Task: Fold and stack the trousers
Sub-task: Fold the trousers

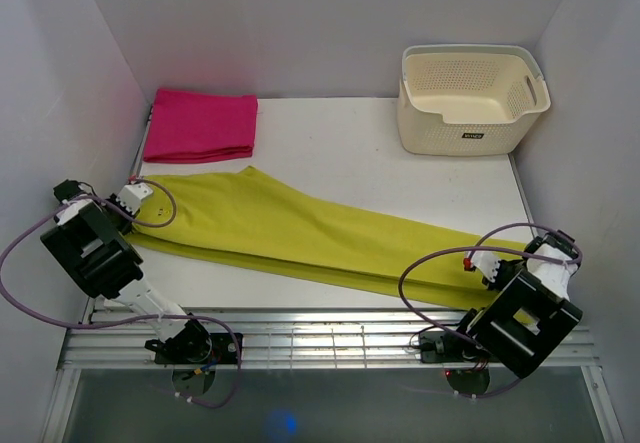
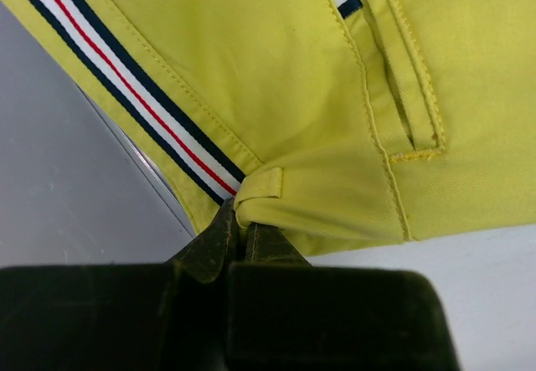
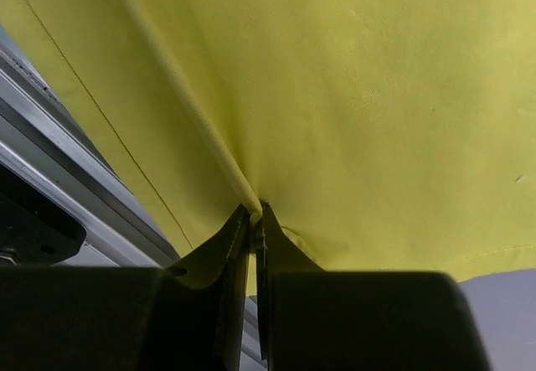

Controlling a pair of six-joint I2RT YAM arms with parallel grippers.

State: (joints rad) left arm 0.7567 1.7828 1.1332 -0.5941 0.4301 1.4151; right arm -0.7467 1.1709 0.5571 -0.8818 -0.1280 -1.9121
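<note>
The yellow-green trousers [image 1: 300, 228] lie folded lengthwise across the table, waist at the left, leg ends at the right. My left gripper [image 1: 128, 215] is shut on the waistband edge; in the left wrist view the gripper [image 2: 241, 220] pinches the fabric beside a belt loop [image 2: 261, 185] and the red, white and navy stripe [image 2: 134, 86]. My right gripper [image 1: 520, 268] is shut on the leg end; in the right wrist view the gripper [image 3: 255, 213] clamps a folded seam of the trousers [image 3: 352, 95].
A folded magenta-pink cloth [image 1: 200, 125] lies at the back left. A cream perforated basket [image 1: 470, 98] stands at the back right. White walls close in the table on three sides. A slatted metal rail [image 1: 320, 338] runs along the near edge.
</note>
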